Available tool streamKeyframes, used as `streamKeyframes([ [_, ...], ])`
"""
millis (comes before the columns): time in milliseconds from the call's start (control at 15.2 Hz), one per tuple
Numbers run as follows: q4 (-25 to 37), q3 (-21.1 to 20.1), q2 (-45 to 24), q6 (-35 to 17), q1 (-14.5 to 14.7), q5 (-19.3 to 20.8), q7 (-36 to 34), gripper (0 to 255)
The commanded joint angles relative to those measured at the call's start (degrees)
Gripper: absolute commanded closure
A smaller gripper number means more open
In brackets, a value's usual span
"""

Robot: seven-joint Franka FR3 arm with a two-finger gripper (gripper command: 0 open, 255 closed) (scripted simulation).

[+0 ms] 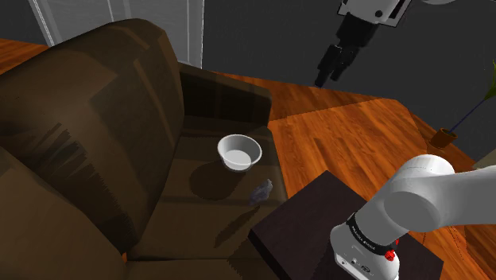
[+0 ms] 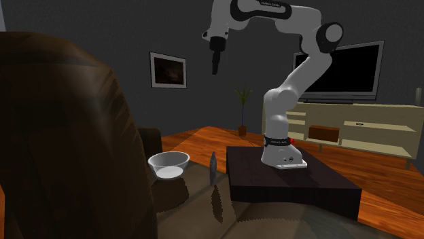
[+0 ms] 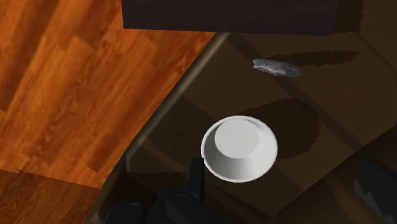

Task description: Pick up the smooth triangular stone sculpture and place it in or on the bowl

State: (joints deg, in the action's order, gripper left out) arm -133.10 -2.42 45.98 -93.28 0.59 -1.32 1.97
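Jaws high, far from grey sculpture [image 1: 261,191]

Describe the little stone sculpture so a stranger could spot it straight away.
Find the big brown sofa; on its seat sits a white bowl. Just beside it, toward the dark stand, is the stone sculpture: small, thin, mottled grey, not round and white.

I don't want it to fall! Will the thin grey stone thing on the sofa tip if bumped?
Probably. The sculpture stands upright and looks thin from above, so a nudge may topple it. It looks stiff, and would likely land harmlessly on the sofa seat.
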Motion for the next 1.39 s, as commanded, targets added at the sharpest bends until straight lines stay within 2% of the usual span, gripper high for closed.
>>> streamKeyframes([
  [0,0.0,0.0,0.0,0.0,0.0,0.0,0.0,0],
  [726,-19.64,1.13,-1.28,-21.25,9.44,0.75,18.72,0],
  [1320,-31.74,2.92,-9.76,-41.88,16.9,2.03,34.2,0],
])
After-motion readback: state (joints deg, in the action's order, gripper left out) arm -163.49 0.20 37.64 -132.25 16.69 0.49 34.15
